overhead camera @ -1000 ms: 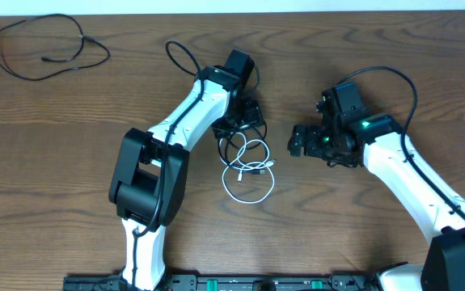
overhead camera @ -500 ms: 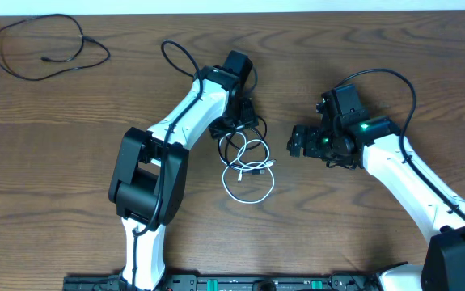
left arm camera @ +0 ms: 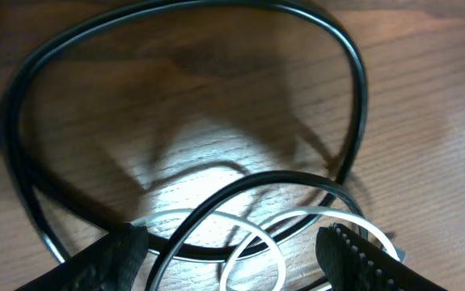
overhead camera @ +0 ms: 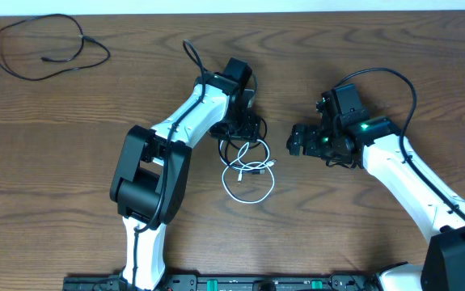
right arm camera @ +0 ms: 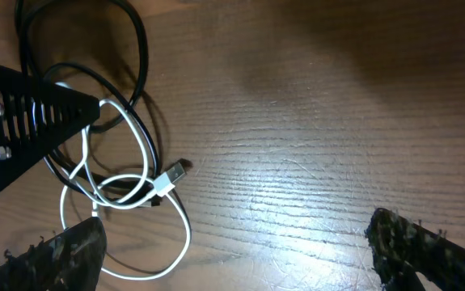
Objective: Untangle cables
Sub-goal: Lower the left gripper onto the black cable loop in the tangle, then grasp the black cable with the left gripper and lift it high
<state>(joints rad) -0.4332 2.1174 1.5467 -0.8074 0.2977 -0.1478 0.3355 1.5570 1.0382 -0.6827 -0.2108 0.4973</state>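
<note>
Tangle, mid-table: white cable [overhead camera: 248, 176] in loose overlapping loops, one plug [right arm camera: 167, 183] lying at the loops' right side. A black cable [overhead camera: 234, 146] is coiled through the upper part, crossing and touching the white strands. The second black cable [overhead camera: 50, 50] lies alone toward the far-left corner of the table [overhead camera: 70, 178], well apart from the rest.

Left gripper [overhead camera: 247, 123]: down over the upper edge of the tangle. Jaws spread wide. The wrist view shows a black strand and white strands running across the gap between the tips, with the larger black loop lying just ahead on the wood. Nothing is pinched (the strands sit loose, clear of either tip).

Right gripper [overhead camera: 295, 141]: near the tangle's right side, not touching it. Jaws released, bare wood and part of a white loop between them. From its wrist camera the tangle sits up and to the left, its white loop reaching into the gap's left side, with the left gripper's dark tip resting against the loops.
</note>
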